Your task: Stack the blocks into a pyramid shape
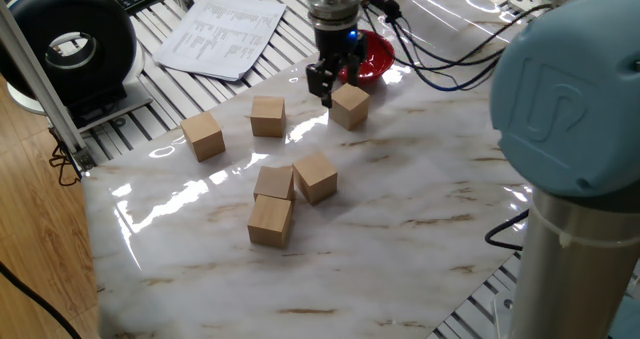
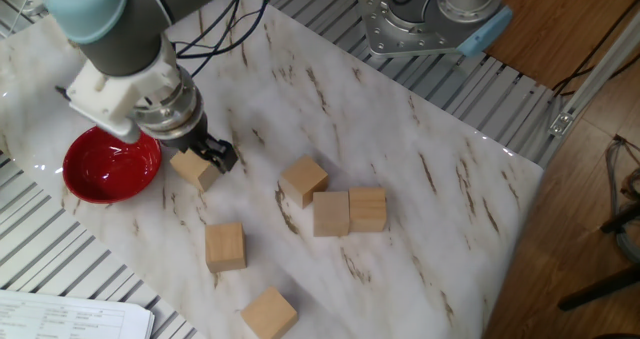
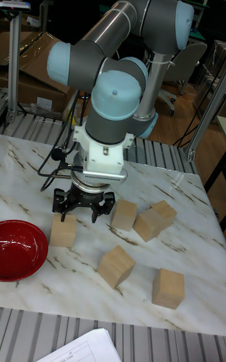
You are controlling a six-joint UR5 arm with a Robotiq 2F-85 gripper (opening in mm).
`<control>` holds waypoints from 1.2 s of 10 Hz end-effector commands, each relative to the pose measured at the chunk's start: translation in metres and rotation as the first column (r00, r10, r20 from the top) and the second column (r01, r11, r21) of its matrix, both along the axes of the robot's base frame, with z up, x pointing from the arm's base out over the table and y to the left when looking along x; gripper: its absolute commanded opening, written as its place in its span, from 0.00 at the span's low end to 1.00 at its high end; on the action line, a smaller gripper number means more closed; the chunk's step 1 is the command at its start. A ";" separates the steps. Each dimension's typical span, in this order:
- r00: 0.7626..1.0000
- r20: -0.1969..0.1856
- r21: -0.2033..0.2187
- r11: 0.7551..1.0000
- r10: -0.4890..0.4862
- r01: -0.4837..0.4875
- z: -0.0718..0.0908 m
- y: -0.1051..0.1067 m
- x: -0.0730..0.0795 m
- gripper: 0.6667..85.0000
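I see my two-finger gripper (image 3: 83,210) spread wide, empty, beside the light-tan wooden cube (image 1: 349,106); rigid, light, slick-faced, so I'd pinch opposite flat sides.

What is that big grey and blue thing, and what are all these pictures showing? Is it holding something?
That big thing is a robot arm. At its end is a tool with two fingers that pinch, like tongs.

All three pictures show the same moment. Two cameras look down on the table from different sides. The tall picture comes from a third camera that faces the arm.

On the table lie six wooden blocks, all flat, none stacked yet. There is also a red bowl, and some paper lies past the table's edge.

The tool is open and holds nothing. It hangs just beside the block next to the bowl. The job is to build the blocks into a pyramid.
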State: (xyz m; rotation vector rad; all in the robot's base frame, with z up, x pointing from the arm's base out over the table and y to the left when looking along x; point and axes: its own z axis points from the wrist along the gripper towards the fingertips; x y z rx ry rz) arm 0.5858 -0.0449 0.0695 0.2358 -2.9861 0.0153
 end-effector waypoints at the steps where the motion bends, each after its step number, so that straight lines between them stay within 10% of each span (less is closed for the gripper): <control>1: 0.996 0.009 -0.026 0.996 0.086 -0.085 -0.004 0.002 0.022 0.83; 8: 0.995 -0.018 0.007 0.995 0.101 -0.101 -0.006 0.024 0.030 0.83; 12: 0.975 0.089 -0.098 0.976 0.205 -0.197 -0.007 -0.002 0.063 0.83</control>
